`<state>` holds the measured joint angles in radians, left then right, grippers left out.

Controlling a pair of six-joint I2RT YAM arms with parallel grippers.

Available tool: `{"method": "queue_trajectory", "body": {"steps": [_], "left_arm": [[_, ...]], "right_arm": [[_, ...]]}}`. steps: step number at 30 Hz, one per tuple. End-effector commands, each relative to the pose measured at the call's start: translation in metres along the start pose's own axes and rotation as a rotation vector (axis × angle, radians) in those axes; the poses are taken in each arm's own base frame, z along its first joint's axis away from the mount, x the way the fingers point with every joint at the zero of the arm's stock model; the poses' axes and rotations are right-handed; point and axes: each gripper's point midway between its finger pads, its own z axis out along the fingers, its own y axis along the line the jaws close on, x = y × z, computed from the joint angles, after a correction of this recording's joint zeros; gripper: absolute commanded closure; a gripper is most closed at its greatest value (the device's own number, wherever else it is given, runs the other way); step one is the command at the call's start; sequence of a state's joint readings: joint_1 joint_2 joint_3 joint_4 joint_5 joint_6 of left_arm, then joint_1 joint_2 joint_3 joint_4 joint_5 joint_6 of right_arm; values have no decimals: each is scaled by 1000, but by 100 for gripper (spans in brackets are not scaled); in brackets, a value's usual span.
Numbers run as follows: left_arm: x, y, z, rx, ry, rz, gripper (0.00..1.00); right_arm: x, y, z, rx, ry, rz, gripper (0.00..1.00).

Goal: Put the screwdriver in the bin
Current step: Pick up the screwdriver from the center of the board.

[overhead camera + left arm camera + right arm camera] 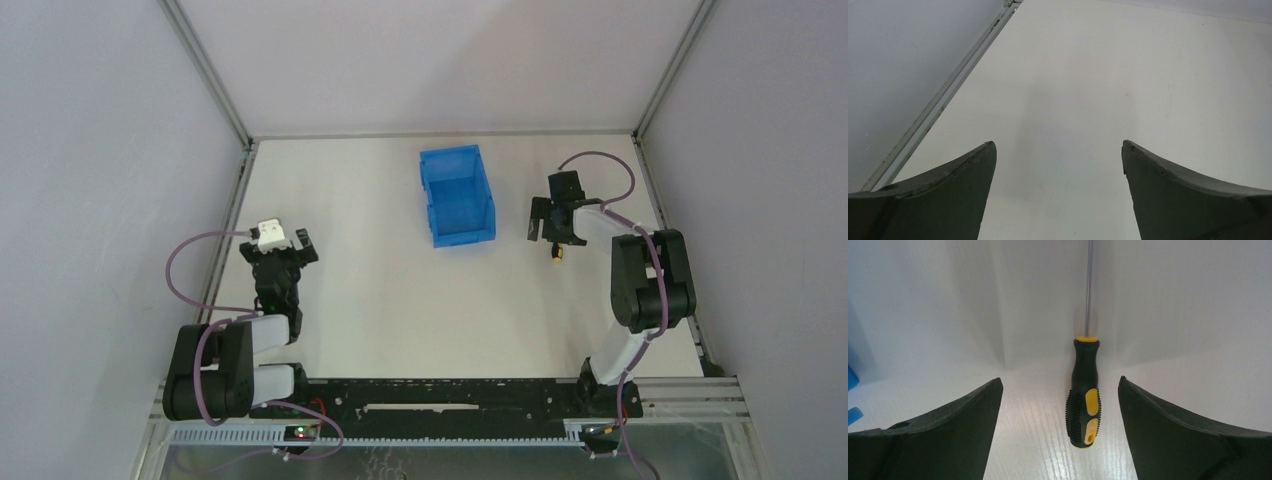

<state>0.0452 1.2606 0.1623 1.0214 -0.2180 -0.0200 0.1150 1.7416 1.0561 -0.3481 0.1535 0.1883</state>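
Observation:
The screwdriver (1084, 400) lies flat on the white table, black handle with yellow inserts toward the camera and its thin shaft pointing away. My right gripper (1059, 383) is open and straddles the handle, with a gap on each side and the handle nearer the right finger. From above, the right gripper (553, 226) hangs over the screwdriver (555, 254), only the handle's end showing. The blue bin (457, 195) stands to its left, and a sliver of the bin (851, 377) shows at the wrist view's left edge. My left gripper (1059, 144) is open over bare table.
The left gripper (284, 247) sits near the table's left rail (232, 225). Grey walls enclose the table on three sides, and the right wall stands close behind the right arm (650, 280). A black base bar (440, 395) runs along the near edge.

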Motion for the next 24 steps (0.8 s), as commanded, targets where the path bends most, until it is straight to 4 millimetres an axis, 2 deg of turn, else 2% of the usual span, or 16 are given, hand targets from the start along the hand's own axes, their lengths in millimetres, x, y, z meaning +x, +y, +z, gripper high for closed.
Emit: {"method": "queue_trajectory", "body": {"steps": [1,3,8,11,13,19,21,24], "left_arm": [[-21,-2,7,-4,-59,-18,0],[-21,-2,7,-4,-59,-18,0],[-21,-2,7,-4,-59,-18,0],[-21,-2,7,-4,-59,-17,0],[-21,-2,7,-3,-59,-17,0],[-22,-2,8,-4,-60,-18,0],[-22,-2,7,-5,-59,-18,0],[-22,-2,8,-5,-60,-18,0]], "right_arm": [[-4,-2,3,-21,0,25,16],[-4,-1,3,-35,5,27,28],[3,-3,7,-34,30,28,35],[5,-4,8,-41,47,32,53],[6,-4,9,-46,51,36,71],[2,-2,4,-58,36,49,80],[-1,-1,0,-65,27,54,87],[-8,-1,-10,-66,1,56,88]]}}
